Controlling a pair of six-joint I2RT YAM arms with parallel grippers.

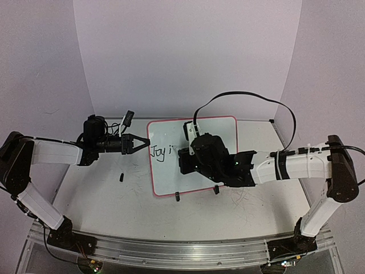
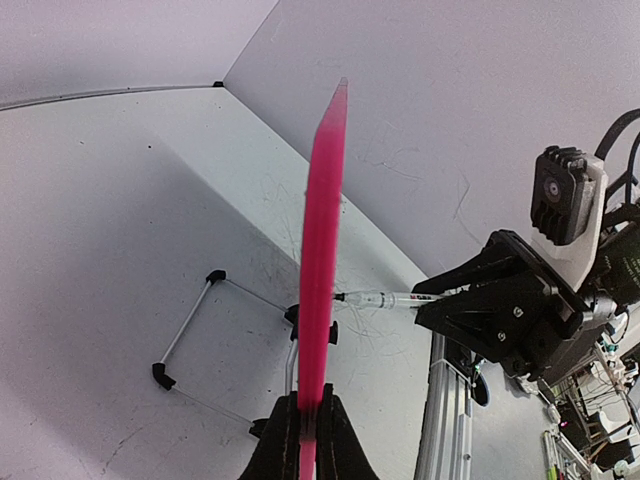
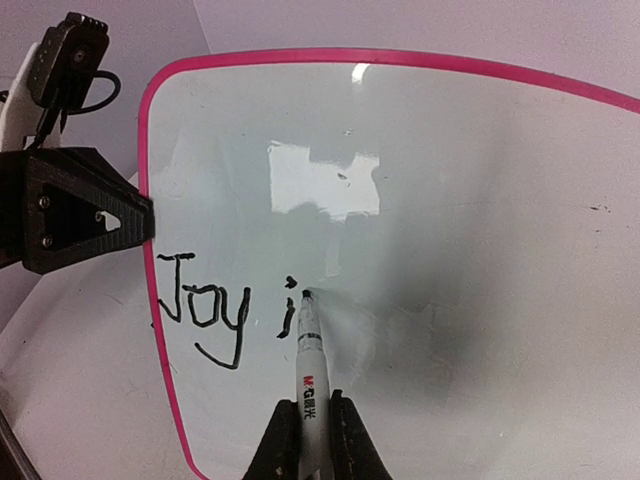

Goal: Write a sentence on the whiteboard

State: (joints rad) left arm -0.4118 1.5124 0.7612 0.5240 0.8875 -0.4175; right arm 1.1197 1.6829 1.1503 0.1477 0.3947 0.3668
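From above, the board [image 1: 197,171] stands tilted on the table [image 1: 102,205], near the middle and between the two arms, with two black feet [image 1: 177,197] at its near edge. The left gripper [image 1: 144,144] meets the board's left rim. The right gripper [image 1: 183,160] reaches over the white face from the right, but its fingers are mostly hidden under the wrist, so the grip cannot be judged here. "Joy i" [image 1: 161,152] is written in black by the left edge. A small black piece [image 1: 121,176] lies apart on the table, left of the board.

The left wrist view shows the board [image 2: 322,260] edge-on as a pink strip. The left gripper [image 2: 305,440] is clamped tight on the rim at the bottom. To the right, the right gripper [image 2: 480,300] holds a marker [image 2: 385,298] pointing at the board's face. A thin wire frame [image 2: 185,335] with black end caps rests on the table to the left.

In the right wrist view the right gripper [image 3: 310,435] is closed on the marker [image 3: 309,365] — its tip touches the board [image 3: 480,220] just right of the "i". The left gripper [image 3: 148,215] pinches the rim just above the "J" of "Joy i" [image 3: 215,310].
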